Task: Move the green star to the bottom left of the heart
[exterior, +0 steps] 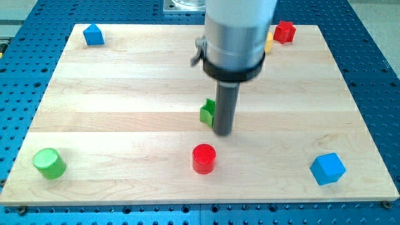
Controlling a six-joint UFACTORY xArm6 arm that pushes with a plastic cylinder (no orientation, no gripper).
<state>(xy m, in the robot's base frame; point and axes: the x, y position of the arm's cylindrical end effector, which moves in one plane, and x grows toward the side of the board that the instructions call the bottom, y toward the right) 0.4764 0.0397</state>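
Note:
A green block [207, 112], probably the green star, lies near the middle of the wooden board [112, 94]; the rod hides its right part. My tip [223, 132] rests on the board right against the green block's right side. A yellow block [269, 44], its shape hidden, peeks out behind the arm at the view's top right, next to a red block [285, 31]. I cannot make out a heart shape.
A red cylinder [204, 158] stands just below my tip. A green cylinder [49, 164] is at the bottom left, a blue cube [327, 169] at the bottom right, a blue block [94, 35] at the top left.

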